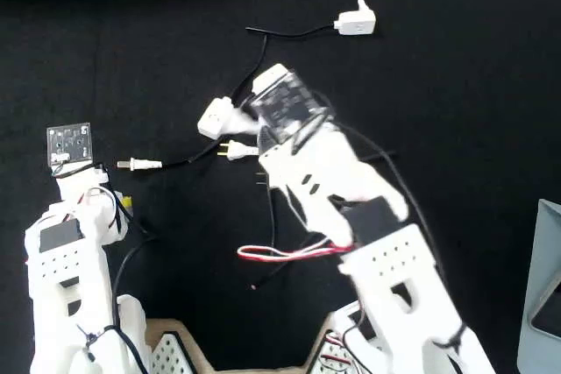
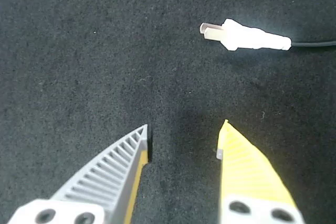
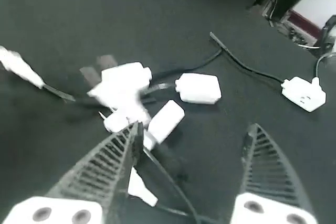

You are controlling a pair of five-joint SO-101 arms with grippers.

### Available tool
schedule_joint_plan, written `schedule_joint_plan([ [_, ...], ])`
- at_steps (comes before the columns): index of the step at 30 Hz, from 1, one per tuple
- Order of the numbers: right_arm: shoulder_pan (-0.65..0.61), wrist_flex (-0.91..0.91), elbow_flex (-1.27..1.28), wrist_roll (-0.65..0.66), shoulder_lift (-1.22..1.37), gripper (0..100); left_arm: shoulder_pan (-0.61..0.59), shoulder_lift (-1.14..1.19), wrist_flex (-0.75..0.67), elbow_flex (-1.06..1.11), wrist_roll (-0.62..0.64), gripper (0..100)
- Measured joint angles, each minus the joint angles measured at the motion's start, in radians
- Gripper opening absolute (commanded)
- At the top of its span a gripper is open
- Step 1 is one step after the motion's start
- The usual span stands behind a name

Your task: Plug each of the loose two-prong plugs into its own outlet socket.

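With a loose plug (image 2: 244, 36) lying just ahead of its tips, the left gripper (image 2: 184, 129) gaped wide, probably to straddle it, while the right gripper (image 3: 195, 129), open wider, hovered above the blurred outlet sockets (image 3: 198, 88).

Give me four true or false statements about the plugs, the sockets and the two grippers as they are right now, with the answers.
1. The left gripper is open with nothing between its fingers. True.
2. The plug in front of the left gripper is already seated in a socket. False: it lies loose on the black cloth with its two prongs bare.
3. The right gripper is shut on a plug. False: it is open, close to the cluster of white plugs and sockets.
4. One outlet socket lies apart from the others, toward the far side of the table. True.
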Motion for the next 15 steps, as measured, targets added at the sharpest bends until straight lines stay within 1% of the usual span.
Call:
schedule_joint_plan([
  [3,0.000,0.137,-0.089,-0.120,-0.021,30.3,0.000,0.000,0.000,0.000,0.000,22],
  [7,0.000,0.273,-0.161,-0.235,-0.021,30.3,0.000,0.000,0.000,0.000,0.000,22],
  [10,0.000,0.321,-0.181,-0.324,-0.021,30.3,0.000,0.000,0.000,0.000,0.000,22],
  [15,-0.023,0.333,-0.186,-0.488,0.020,30.3,0.000,0.000,0.000,0.000,0.000,22],
])
